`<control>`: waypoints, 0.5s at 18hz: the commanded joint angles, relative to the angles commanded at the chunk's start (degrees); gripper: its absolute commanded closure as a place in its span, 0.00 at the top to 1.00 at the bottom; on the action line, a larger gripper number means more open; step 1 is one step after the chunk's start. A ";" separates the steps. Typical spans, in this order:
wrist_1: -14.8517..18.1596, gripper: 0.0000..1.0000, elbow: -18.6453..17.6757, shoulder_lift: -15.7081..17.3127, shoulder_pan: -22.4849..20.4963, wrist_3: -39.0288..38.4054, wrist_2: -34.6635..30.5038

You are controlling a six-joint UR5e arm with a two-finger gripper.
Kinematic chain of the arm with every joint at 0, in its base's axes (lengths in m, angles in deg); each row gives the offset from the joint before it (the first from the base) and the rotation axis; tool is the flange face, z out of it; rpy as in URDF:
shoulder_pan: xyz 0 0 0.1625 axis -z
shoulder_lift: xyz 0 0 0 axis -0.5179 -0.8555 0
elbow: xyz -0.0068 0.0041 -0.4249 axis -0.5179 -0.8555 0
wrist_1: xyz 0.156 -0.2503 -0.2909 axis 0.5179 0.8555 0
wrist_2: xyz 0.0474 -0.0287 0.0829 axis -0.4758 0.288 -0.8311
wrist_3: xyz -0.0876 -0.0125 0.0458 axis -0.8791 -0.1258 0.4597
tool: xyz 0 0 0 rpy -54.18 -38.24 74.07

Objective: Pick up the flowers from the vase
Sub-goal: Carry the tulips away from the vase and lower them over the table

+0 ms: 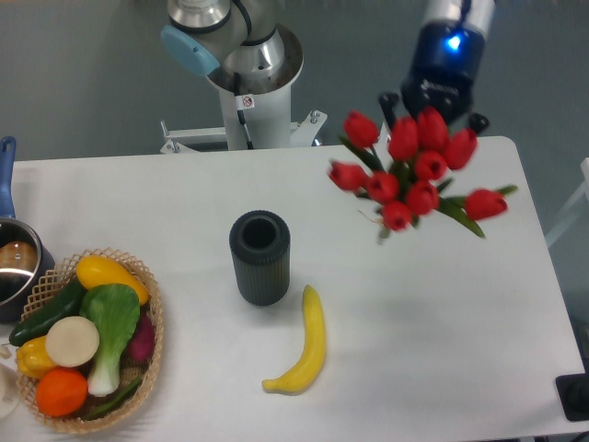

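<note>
At the lower left edge sits a wicker basket (152,318) of vegetables, with a banana (305,348) lying at lower centre on the white table (442,322). Just up-left of the banana the dark vase (259,257) stands upright, its mouth empty. In the upper right the flowers (412,175) hang in the air, clear of the vase, pinched by the gripper (433,109) behind them.

Robotics lab: UR5e arm (244,55) on pedestal, white table (433,313), plain grey floor, staged basket (152,345) of imitation produce
</note>
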 joint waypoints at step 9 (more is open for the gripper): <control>0.53 0.00 5.01 -6.86 0.26 -0.09 -14.76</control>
